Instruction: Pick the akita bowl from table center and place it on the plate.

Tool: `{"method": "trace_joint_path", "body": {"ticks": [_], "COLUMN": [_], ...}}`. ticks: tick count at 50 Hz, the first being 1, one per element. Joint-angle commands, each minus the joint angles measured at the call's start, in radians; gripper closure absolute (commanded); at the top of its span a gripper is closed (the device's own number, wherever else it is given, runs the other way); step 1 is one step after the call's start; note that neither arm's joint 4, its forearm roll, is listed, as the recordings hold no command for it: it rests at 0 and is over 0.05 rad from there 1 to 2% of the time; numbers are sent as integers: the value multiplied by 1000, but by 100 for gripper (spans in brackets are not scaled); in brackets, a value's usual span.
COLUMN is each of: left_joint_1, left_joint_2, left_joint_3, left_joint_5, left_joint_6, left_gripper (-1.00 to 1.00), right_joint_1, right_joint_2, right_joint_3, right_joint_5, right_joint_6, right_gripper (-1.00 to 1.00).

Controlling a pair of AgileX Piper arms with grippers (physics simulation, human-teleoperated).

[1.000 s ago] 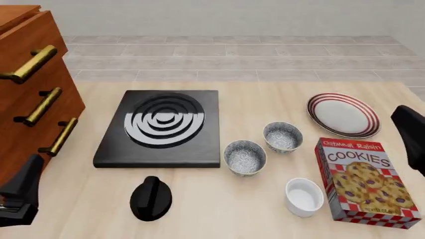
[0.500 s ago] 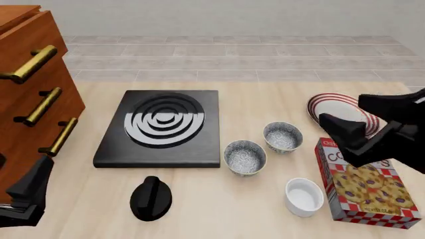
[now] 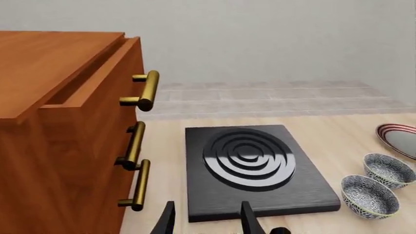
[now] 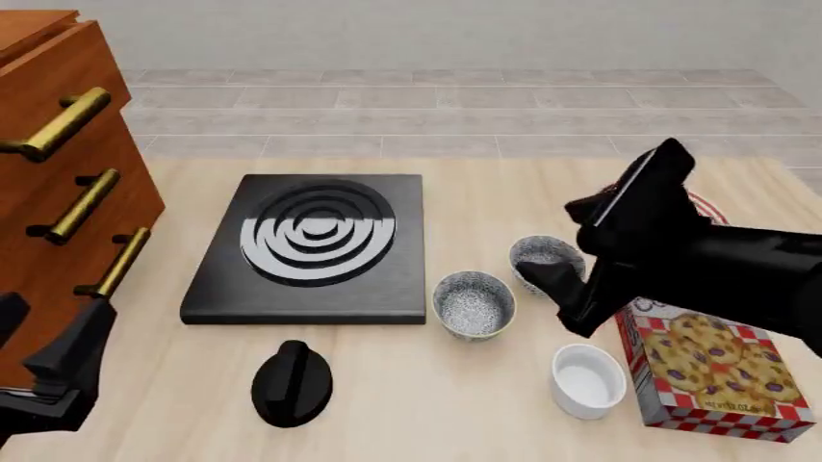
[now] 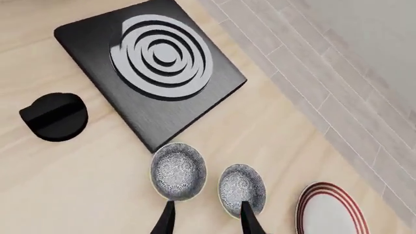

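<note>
The only lettering stands on the red-and-white checked cardboard cookie box (image 4: pixel 717 371) at the front view's right, printed with pictures of raisin cookies. Its title is largely covered by the black right arm; no whole word can be read, only the tops of a few white letters at the upper left corner. The wrist views show no writing.

Stove plate (image 4: pixel 312 247) left of akita bowl (image 4: pixel 475 303), knob (image 4: pixel 292 382) before it, plate (image 5: pixel 327 213) far right
</note>
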Motion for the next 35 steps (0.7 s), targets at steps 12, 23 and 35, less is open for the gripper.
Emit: {"method": "trace_joint_path", "body": {"ticks": [12, 23, 35], "left_joint_1": [-2, -12, -13], "left_joint_2": [24, 21, 27], "left_joint_3": [0, 0, 0], "left_joint_5": [-17, -11, -15], "left_joint_6": [10, 13, 9], "left_gripper": [-100, -100, -100], "right_joint_1": [66, 124, 134], "right_joint_2": [238, 331, 411], "right_joint_3": [-44, -75, -80], "right_joint_5": [-7, -1, -37], "right_joint_6": [-207, -224, -250], "right_gripper": [-100, -100, -100]}}
